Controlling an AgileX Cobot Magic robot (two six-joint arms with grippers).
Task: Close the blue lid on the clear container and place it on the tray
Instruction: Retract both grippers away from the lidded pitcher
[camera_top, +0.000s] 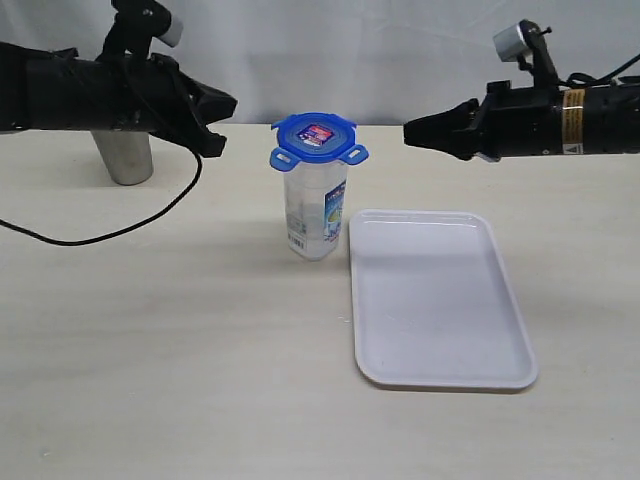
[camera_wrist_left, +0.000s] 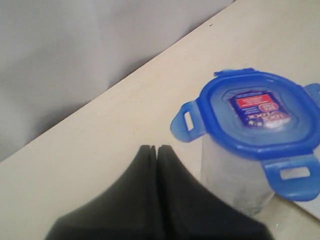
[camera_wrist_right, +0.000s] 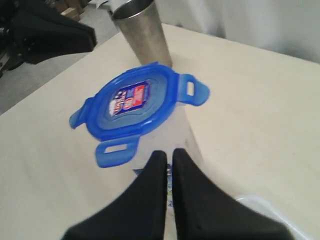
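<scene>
— Blue plastic at centre: what is it?

— The blue lid (camera_top: 315, 137), red-and-white sticker facing up. It sits on top of the clear container (camera_top: 316, 218), with its snap flaps sticking outward rather than folded down the sides.

— And where does the container stand?

— Upright on the pale table (camera_top: 180, 360), just beside the far left corner of the white tray (camera_top: 440, 300) and not on it.

— The arms?

— Both hover above the table, one on each side of the container and clear of it. The left gripper (camera_top: 226, 108) points toward the lid from the left, its jaws pressed together on nothing. The left wrist view shows its two black fingers meeting along a thin seam. The right gripper (camera_top: 410, 132) points in from the right at about lid height. Its jaws are likewise drawn together, with only a sliver between them and nothing held.

— Anything else in shot?

— A tapered steel cup (camera_top: 125, 158) stands on the table behind the left arm, well apart from the container. A black cable (camera_top: 100, 240) loops down from that arm across the tabletop.
</scene>
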